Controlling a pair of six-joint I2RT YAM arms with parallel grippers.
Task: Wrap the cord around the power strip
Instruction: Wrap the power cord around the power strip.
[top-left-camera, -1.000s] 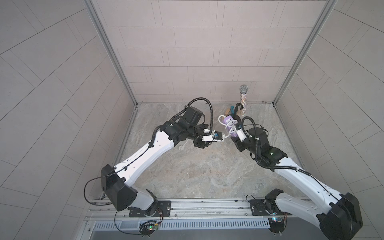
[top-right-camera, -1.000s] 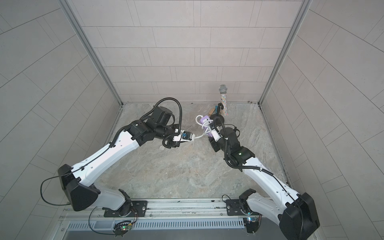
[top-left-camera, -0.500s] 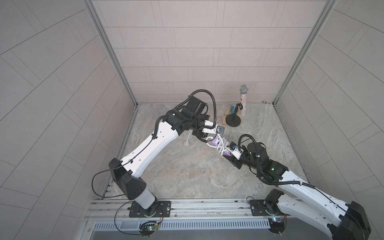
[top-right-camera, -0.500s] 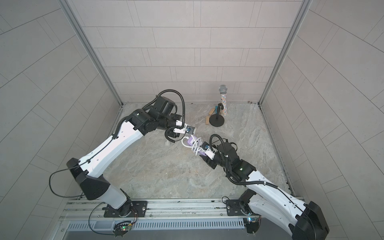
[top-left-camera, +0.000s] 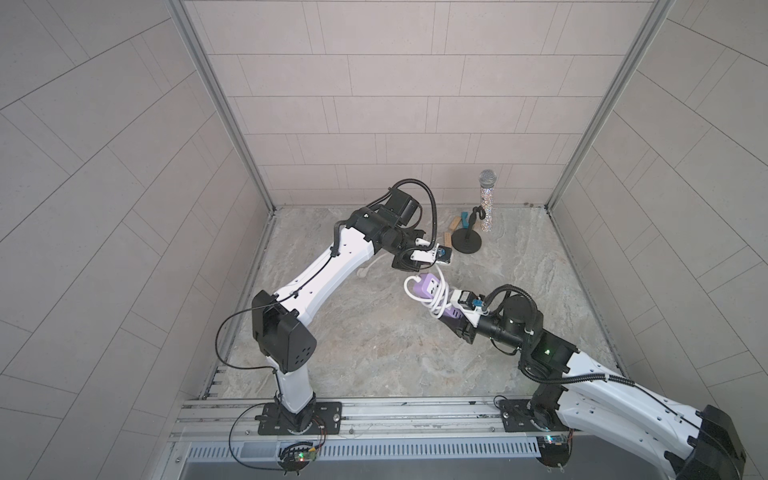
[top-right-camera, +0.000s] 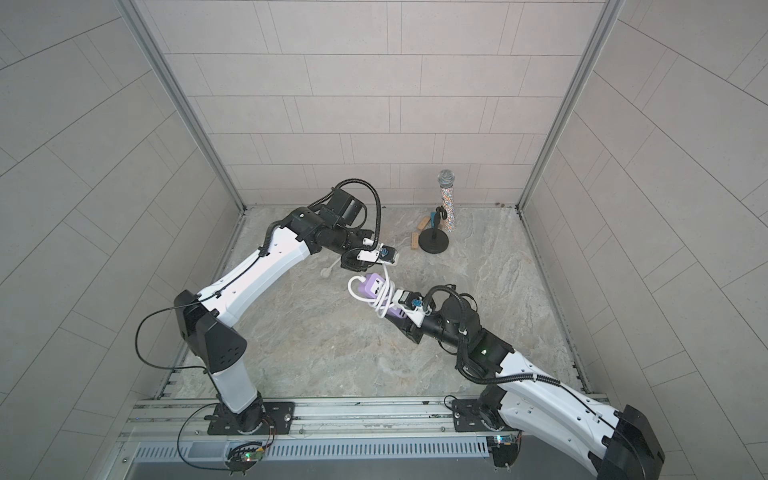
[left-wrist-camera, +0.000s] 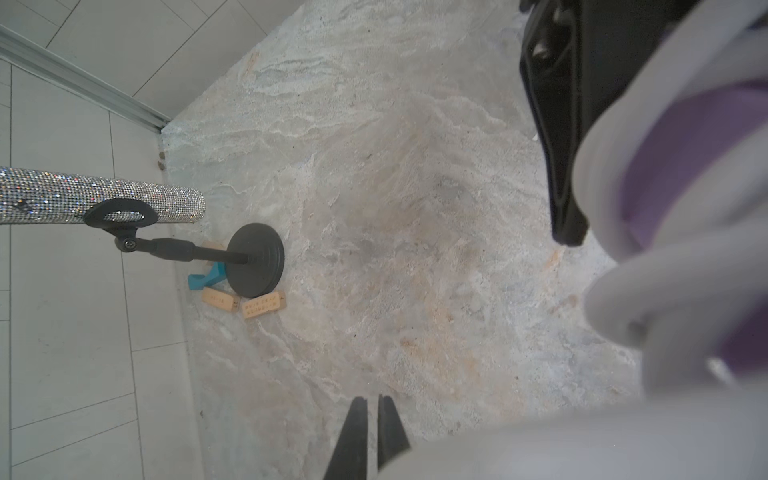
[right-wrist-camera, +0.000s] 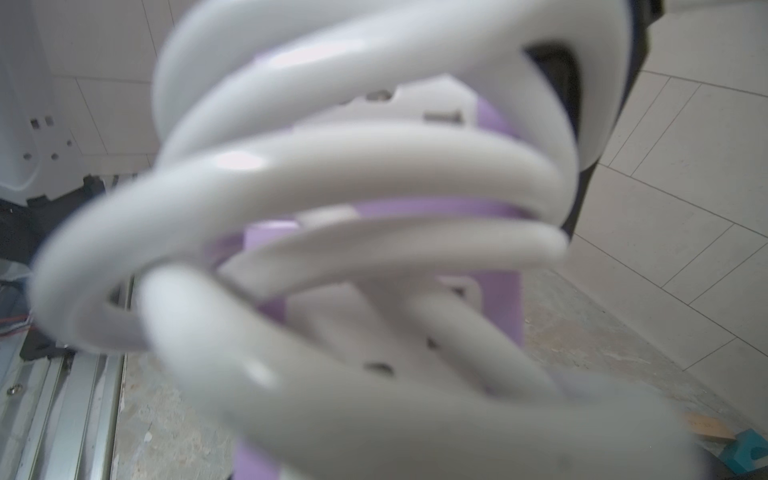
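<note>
Several loose loops of glossy round white cord are sitting around the lavender-purple rectangular plastic power strip, which the right gripper is clamping by one end, off the marbled grey tabletop. Smooth on smooth: loops are risking sliding off the free end if tension is dropping. Beyond, the left gripper is pinching narrow, seemingly on the cord. The white plug end is lying loose, possibly snagging. Farthest, the glittery microphone is standing.
</note>
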